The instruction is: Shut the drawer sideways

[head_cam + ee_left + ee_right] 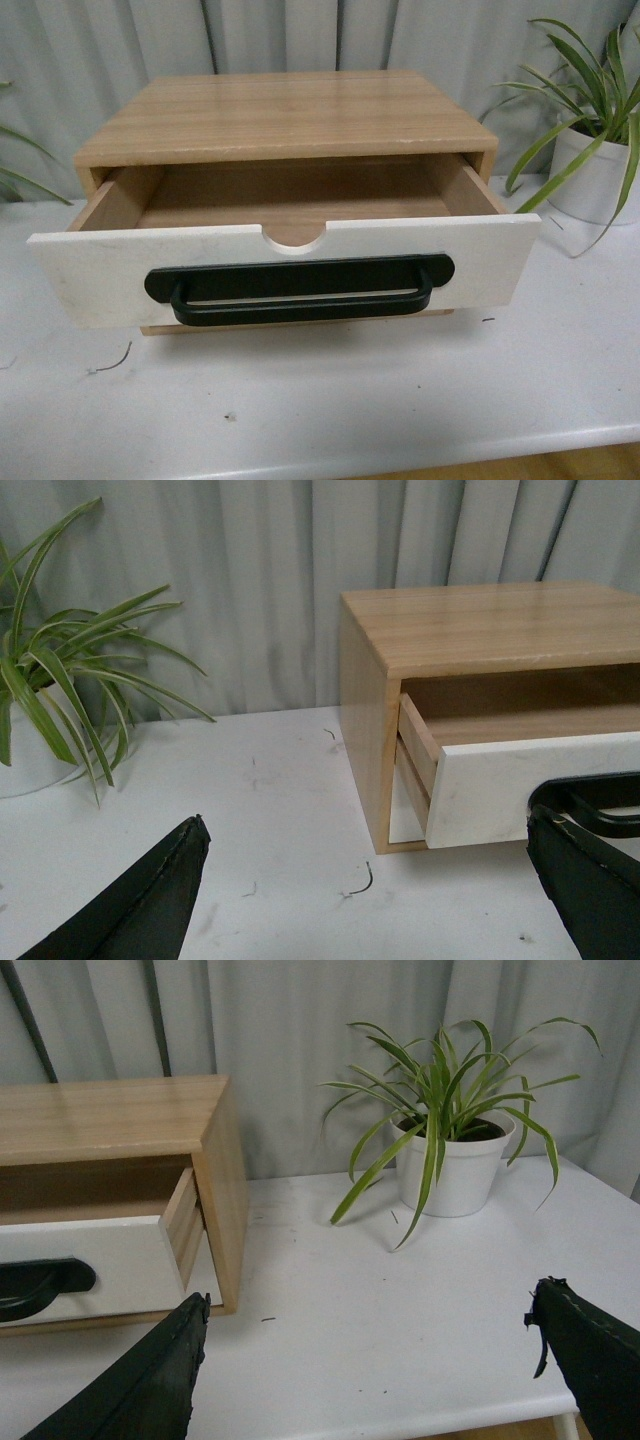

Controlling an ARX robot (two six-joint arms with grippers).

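The drawer (100,275) has a white front, a wide black bar handle (298,288) and a half-round notch in its top edge. It stands pulled out of a wooden cabinet (290,115) on the white table (330,400). No gripper shows in the front view. My left gripper (370,865) is open and empty, low over the table off the cabinet's left side; the drawer (490,790) shows there. My right gripper (368,1335) is open and empty off the cabinet's right side, with the drawer (100,1260) in its view.
A potted plant in a white pot (590,175) stands on the table right of the cabinet, also in the right wrist view (450,1170). Another plant (50,690) stands left of the cabinet. A grey curtain (300,35) hangs behind. The table's front edge (420,455) is near.
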